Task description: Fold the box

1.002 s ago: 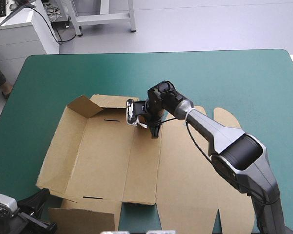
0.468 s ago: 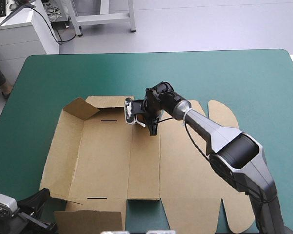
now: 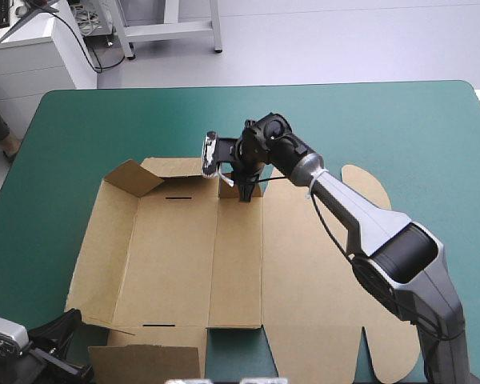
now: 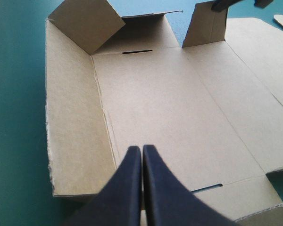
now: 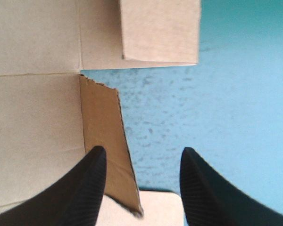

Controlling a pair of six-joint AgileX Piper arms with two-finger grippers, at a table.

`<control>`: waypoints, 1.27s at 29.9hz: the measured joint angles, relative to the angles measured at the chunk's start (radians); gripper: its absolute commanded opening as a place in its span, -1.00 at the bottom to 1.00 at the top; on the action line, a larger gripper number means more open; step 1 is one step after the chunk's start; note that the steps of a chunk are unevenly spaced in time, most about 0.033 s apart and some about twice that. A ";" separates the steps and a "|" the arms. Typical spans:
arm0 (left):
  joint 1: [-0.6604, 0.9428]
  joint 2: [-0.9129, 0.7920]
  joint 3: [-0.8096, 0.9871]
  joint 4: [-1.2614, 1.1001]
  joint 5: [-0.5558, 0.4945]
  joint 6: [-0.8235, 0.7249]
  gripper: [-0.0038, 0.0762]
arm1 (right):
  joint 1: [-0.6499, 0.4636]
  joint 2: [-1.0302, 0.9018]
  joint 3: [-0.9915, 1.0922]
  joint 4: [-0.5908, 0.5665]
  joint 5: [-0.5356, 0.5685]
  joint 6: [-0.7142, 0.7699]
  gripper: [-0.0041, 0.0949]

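Brown box (image 3: 184,248) spread open on the teal-green table (image 3: 384,128), left of centre, a gripper at two of its edges.
At its near-left corner the left gripper (image 4: 142,155) points across the floor panel, fingers pressed together. The far-left corner flap (image 3: 134,177) tilts up. At the far edge the right gripper (image 5: 143,151), fingers apart, straddles a small upright flap (image 5: 104,137).
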State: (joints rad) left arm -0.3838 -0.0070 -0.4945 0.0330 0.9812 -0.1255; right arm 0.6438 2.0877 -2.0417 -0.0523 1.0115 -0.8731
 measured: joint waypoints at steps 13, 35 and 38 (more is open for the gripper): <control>0.000 0.000 0.000 0.000 0.000 0.000 -0.92 | 0.000 -0.190 -0.104 -0.044 0.236 0.306 -0.95; 0.000 0.000 0.000 0.000 -0.010 0.008 -0.91 | 0.000 -1.018 0.579 -0.076 0.236 0.708 -0.95; 0.000 0.000 0.000 0.000 -0.015 0.039 -0.76 | 0.000 -1.158 0.756 -0.073 0.204 0.763 -0.95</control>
State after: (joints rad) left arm -0.3838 -0.0070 -0.4945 0.0330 0.9661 -0.0869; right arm 0.6438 0.9301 -1.2857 -0.1250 1.2151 -0.1105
